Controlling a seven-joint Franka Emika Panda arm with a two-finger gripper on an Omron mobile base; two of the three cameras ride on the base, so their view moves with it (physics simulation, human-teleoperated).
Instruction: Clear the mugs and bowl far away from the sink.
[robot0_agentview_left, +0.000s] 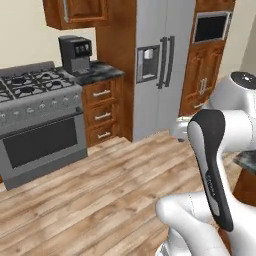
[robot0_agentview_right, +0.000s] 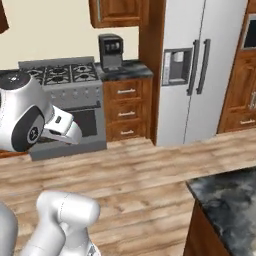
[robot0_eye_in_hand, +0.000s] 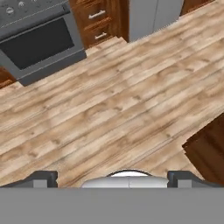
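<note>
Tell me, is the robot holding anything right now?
No, nothing is held. The end effector is open, its two fingertips spread wide apart over the bare wooden floor, with nothing between them.

You have a pale wood-plank floor (robot0_eye_in_hand: 113, 109) spread out directly below the wide-open claw (robot0_eye_in_hand: 112, 178) and running on ahead of it. Ahead and to its left, a grey steel gas range with a dark oven window (robot0_agentview_left: 40, 135) stands on those planks, and beside it a brown wooden drawer cabinet (robot0_agentview_left: 102, 114) carries a short marbled black stone counter (robot0_agentview_left: 97, 73). On that counter sits a black boxy coffee machine (robot0_agentview_left: 76, 54). To the claw's right you see the corner of another marbled black-grey stone counter (robot0_agentview_right: 230, 205), its top bare here.
</note>
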